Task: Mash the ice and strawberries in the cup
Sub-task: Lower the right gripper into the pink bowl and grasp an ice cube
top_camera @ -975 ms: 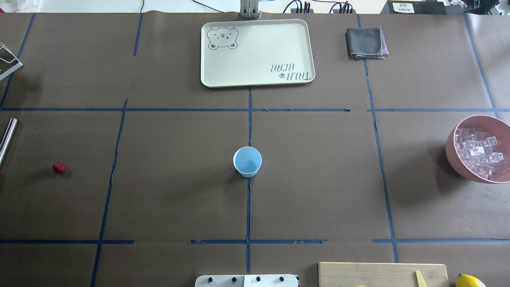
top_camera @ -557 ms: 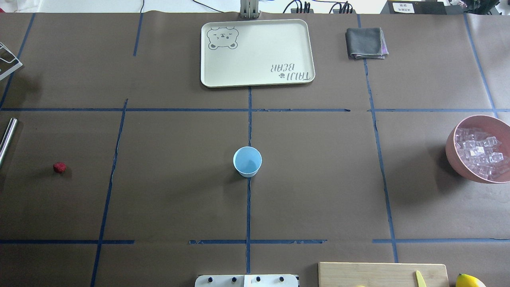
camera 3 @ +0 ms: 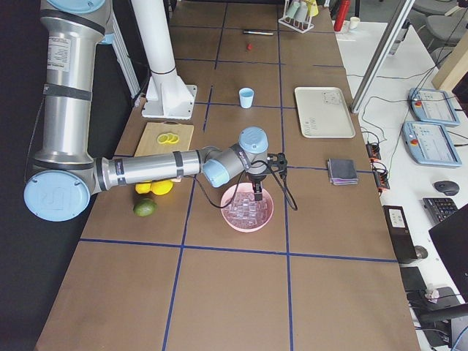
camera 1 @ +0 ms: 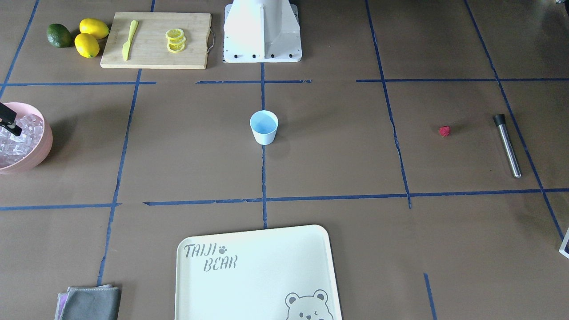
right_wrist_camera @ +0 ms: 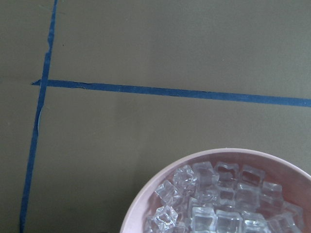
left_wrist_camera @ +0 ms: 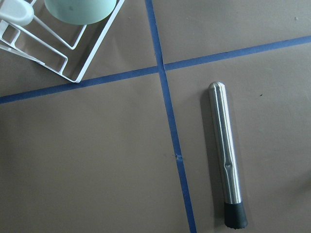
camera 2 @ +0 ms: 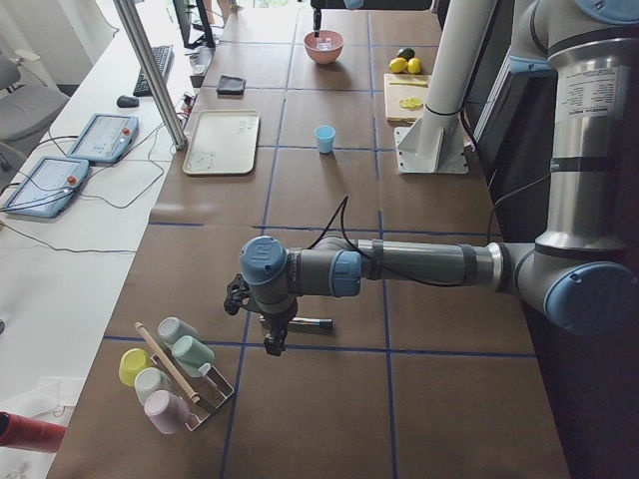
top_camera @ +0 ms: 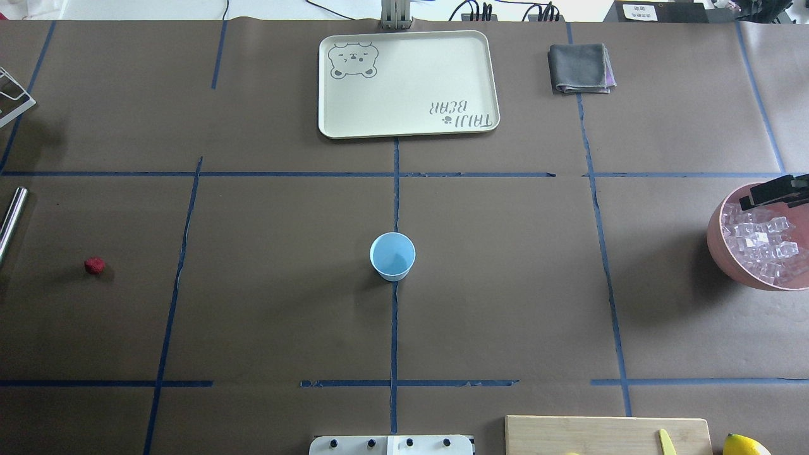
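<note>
The light blue cup stands upright and empty at the table's middle, also in the front view. The red strawberry lies far left on the table. The ice fills a pink bowl at the right edge, close up in the right wrist view. My right gripper hangs over the bowl's far rim; I cannot tell if it is open. My left gripper hovers over a steel muddler, off to the left; whether it is open cannot be told.
A cream bear tray and a grey cloth lie at the far side. A cutting board with lemon slices and a yellow knife, two lemons and a green fruit sit near the base. A white cup rack stands left.
My right gripper has come into the overhead view above the pink bowl's far rim. The cup, strawberry and muddler have not moved.
</note>
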Action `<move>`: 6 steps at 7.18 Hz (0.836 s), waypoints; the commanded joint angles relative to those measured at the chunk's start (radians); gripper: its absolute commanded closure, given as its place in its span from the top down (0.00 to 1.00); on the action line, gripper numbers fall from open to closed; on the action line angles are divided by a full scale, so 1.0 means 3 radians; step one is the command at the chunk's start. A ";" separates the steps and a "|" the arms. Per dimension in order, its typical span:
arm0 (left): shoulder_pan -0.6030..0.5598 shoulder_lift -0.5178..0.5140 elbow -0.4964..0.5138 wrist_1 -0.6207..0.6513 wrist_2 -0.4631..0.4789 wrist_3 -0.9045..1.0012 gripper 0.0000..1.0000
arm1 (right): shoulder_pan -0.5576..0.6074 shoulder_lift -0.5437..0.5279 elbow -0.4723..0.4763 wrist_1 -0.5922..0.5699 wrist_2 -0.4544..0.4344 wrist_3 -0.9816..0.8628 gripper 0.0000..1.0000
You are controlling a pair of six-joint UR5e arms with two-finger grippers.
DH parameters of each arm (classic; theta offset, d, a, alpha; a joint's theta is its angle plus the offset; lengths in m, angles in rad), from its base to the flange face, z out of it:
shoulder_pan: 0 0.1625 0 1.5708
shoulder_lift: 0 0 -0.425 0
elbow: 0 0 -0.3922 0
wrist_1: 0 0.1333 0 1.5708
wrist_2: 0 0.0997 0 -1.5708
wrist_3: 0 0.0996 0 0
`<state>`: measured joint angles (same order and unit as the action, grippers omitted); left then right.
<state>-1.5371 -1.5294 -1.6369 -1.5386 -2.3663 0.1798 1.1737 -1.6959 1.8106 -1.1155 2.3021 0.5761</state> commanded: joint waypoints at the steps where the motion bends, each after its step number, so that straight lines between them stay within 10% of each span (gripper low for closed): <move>1: 0.0005 0.0000 0.0000 0.0000 -0.0002 -0.0001 1.00 | -0.0118 -0.0012 -0.0042 0.0032 -0.0034 0.0033 0.86; 6: 0.0005 0.0020 -0.0005 0.0000 -0.0017 0.0004 1.00 | -0.0266 -0.0202 -0.0078 0.0032 -0.0131 0.0002 0.76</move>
<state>-1.5355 -1.5240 -1.6381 -1.5386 -2.3712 0.1810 1.1086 -1.7489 1.7936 -1.1060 2.2783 0.5766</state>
